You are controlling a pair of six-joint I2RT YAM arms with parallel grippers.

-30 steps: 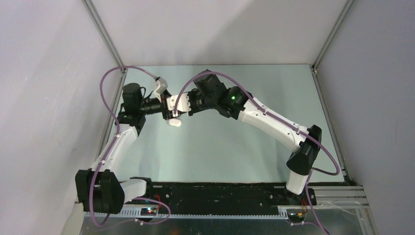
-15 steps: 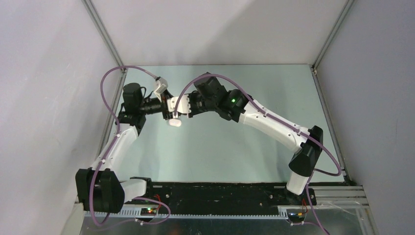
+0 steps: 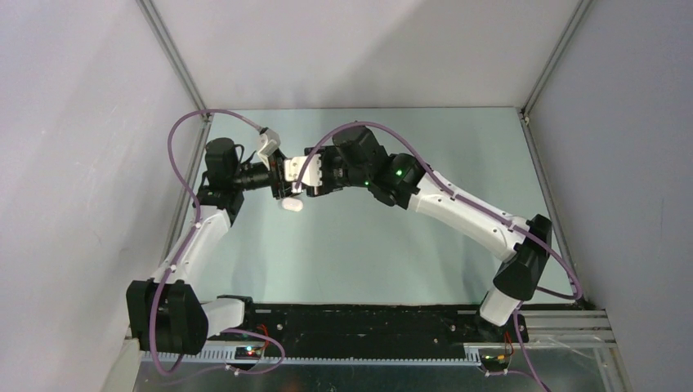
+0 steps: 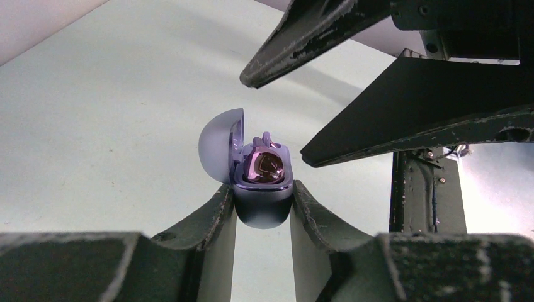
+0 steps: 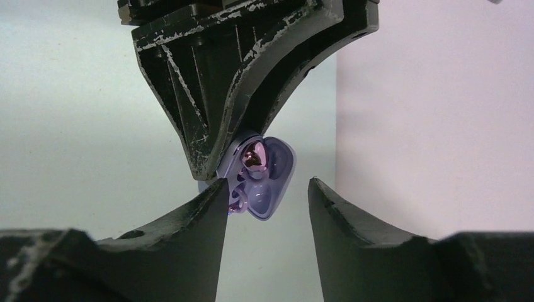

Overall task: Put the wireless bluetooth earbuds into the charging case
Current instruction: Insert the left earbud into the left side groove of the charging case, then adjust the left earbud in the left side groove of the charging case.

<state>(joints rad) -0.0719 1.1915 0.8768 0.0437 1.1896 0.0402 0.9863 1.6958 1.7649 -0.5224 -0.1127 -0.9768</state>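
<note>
The left pincer (image 4: pixel 261 187) is clamped on the lower body of a small purple case (image 4: pixel 261 217), one finger pressed to each side, and holds it up off the pale green surface (image 3: pixel 392 245). The case's lid (image 4: pixel 217 151) stands open, swung out to one side. A glossy purple earbud (image 4: pixel 264 165) sits in the open top of the case, just above the left pincer's fingertips and between them. The right pincer (image 5: pixel 267 185) faces the left one tip to tip; its fingers are parted about halfway and grip nothing. In the right wrist view the case hangs just above the gap between those fingers, closer to the one on the left of that view, and the earbud shows in the upper pocket. A second small purple bit shows at the case's lower edge, right by that fingertip; it may be another earbud, but it is too small to tell, and whether the fingertip touches it is unclear. In the top view both pincers meet left of the middle of the surface, and a white oval thing (image 3: pixel 290 205) lies on the surface just in front of them
</note>
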